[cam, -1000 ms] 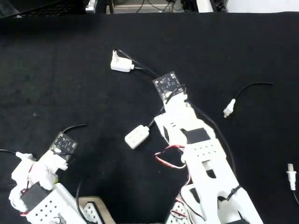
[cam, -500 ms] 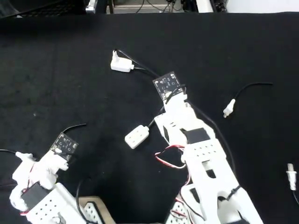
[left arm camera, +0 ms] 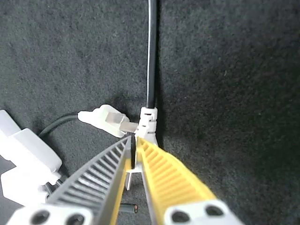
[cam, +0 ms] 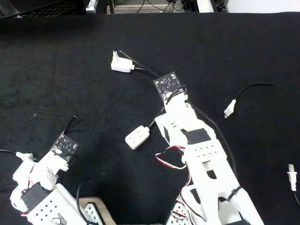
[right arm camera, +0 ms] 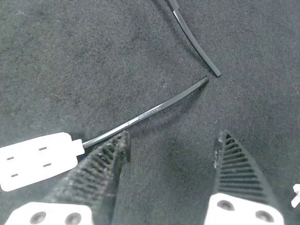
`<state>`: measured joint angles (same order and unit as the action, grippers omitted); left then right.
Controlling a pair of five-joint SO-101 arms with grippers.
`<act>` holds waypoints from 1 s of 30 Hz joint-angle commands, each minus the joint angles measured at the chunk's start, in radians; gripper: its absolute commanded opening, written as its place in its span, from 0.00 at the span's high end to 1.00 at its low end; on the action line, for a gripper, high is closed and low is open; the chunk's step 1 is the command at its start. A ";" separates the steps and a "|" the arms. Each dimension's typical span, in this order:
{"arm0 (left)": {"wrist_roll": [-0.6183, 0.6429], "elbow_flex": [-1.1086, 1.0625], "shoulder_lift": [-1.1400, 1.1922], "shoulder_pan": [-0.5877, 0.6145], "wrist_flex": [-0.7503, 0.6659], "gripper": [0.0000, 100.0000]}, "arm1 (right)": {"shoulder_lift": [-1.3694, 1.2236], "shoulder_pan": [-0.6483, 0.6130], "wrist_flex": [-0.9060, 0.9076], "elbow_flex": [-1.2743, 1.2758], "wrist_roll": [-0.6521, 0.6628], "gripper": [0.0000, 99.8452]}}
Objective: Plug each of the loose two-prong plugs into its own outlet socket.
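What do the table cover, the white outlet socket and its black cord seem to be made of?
Table cover: apparently black felt or short-pile cloth, matte; fuzzy, speckled fibres show.
Outlet socket: probably moulded white plastic, smooth with a slight gloss; its slots are cleanly cut.
Cord: likely rubber or vinyl insulation, smooth with a faint sheen along its curve.

The desk [cam: 243, 42] is covered with matt, fuzzy black cloth. The outlet socket [right arm camera: 37, 161] and the plug [left arm camera: 147, 123] are made of smooth white plastic, with a glossy cord [left arm camera: 151, 51].
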<state>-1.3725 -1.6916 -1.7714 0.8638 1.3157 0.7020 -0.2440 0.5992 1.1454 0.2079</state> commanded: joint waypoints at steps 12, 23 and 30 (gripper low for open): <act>0.069 0.232 0.029 0.033 0.008 0.72 | 0.015 0.012 -0.017 -0.001 0.008 0.71; 0.218 0.248 0.046 -0.005 0.195 0.77 | 0.015 0.012 -0.017 0.001 0.006 0.71; 0.253 0.160 0.157 0.081 0.066 0.77 | 0.015 0.011 -0.017 0.001 0.005 0.71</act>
<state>-1.1561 -1.4691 -1.7070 0.9099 1.4154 0.7020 -0.2440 0.5976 1.1485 0.2079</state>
